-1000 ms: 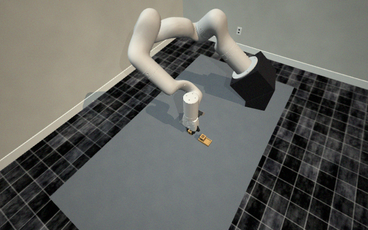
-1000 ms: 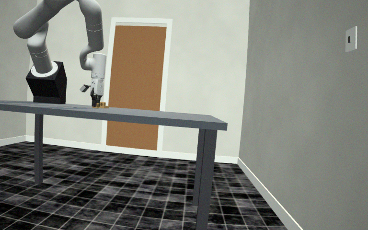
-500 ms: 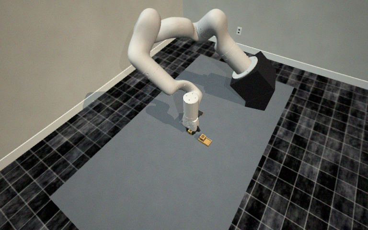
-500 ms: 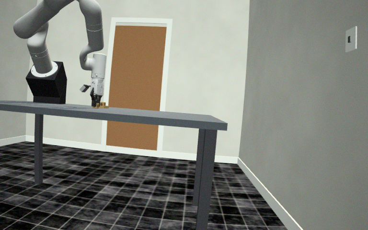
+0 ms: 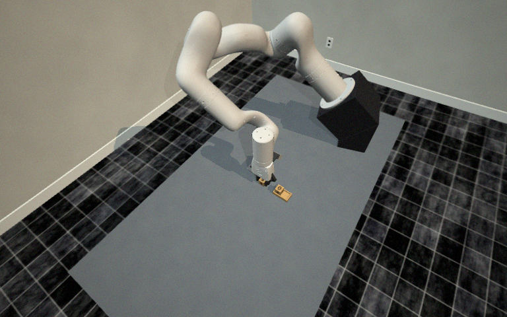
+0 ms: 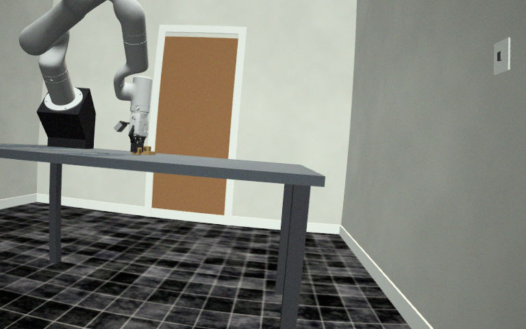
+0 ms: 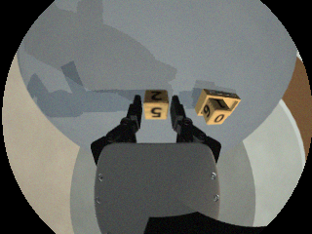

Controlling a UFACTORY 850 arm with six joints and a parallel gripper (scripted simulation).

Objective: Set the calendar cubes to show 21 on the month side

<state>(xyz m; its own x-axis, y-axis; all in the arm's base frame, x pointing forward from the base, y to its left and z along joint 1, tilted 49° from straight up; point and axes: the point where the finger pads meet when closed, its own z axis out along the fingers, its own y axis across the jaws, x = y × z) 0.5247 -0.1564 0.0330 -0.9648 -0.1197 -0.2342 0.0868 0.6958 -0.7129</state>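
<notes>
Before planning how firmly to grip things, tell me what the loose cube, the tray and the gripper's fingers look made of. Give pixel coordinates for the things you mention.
Loose cube (image 5: 262, 181) (image 7: 156, 104): probably wood, matt; tan faces with dark digits.

Tray (image 5: 287, 199) (image 7: 200, 99): likely the same wood, by its matching tan colour; painted plastic is possible.

Fingers: black, dull; plastic or coated metal, I cannot tell which.

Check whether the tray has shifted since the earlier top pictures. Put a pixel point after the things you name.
No. The tray (image 5: 286, 194) (image 6: 151, 153) (image 7: 200, 102) keeps the same spot relative to the black arm base (image 5: 360, 140) (image 6: 88, 127) in the top view.
</notes>
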